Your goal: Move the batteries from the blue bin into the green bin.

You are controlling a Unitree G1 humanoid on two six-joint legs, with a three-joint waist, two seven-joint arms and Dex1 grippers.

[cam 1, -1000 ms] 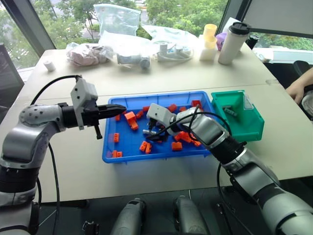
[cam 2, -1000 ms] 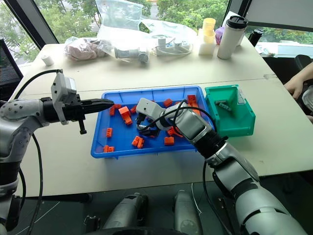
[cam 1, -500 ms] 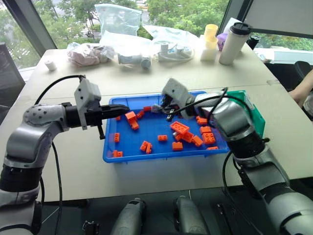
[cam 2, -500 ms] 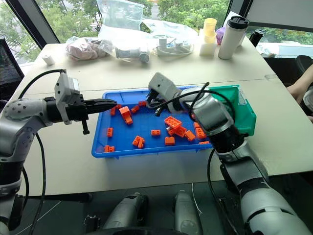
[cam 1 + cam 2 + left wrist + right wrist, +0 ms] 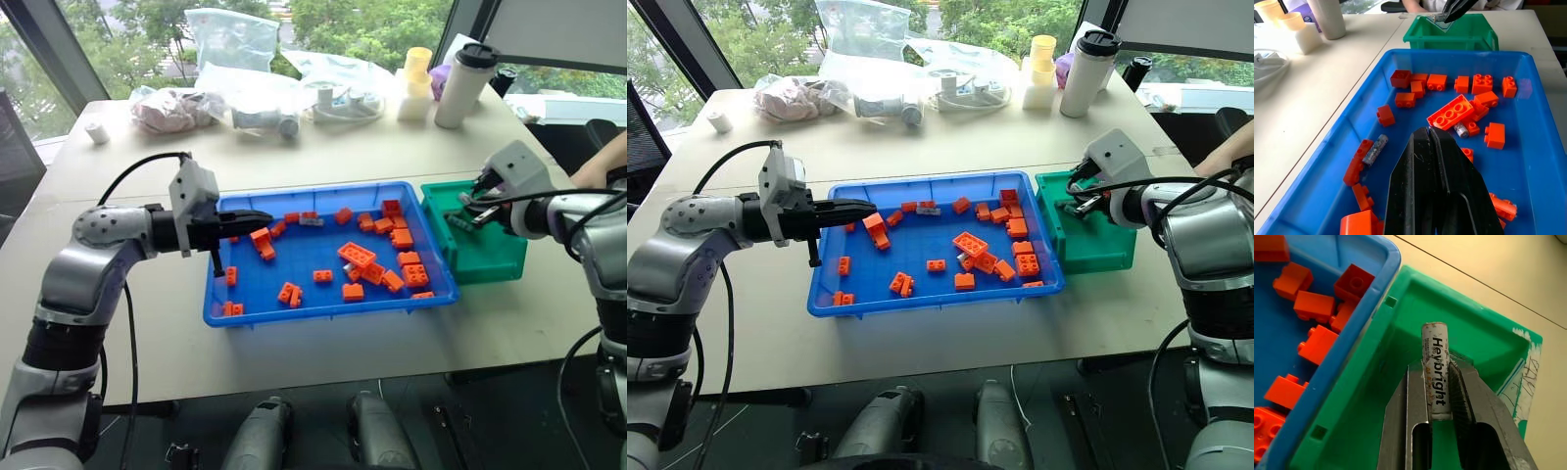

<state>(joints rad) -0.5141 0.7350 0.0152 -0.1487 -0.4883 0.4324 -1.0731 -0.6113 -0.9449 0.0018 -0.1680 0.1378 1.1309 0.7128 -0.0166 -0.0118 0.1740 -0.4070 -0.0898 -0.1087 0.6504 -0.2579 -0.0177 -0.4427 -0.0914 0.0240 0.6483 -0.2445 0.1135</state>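
Swinging out of the blue bin (image 5: 227,305), where a second ago it was down among the bricks (image 5: 359,256), the right claw (image 5: 1438,394) has crossed to hang over the green bin (image 5: 509,262), carrying a battery (image 5: 1435,369) pinched lengthwise between its two fingers. The right wrist view shows the cell gripped along its lower half, its free end sticking out past the fingertips over the green bin's floor, so it seems placed to fall inside once the fingers part; it is above the bin, not yet resting in it. In the head views another grey cell already lies in that bin, just beside the claw, though it is too small to make out well. The left claw (image 5: 1431,137) has scarcely shifted: fingers pressed together and holding nothing, it points level over the left part of the blue bin, probably waiting its turn. Ahead of it in the left wrist view two more batteries remain in the blue bin: one (image 5: 1374,149) lies bare near the wall beside a small brick, and another (image 5: 1461,129) is half tucked under the long brick. My judgement is that the drop comes next, with those two still to fetch.
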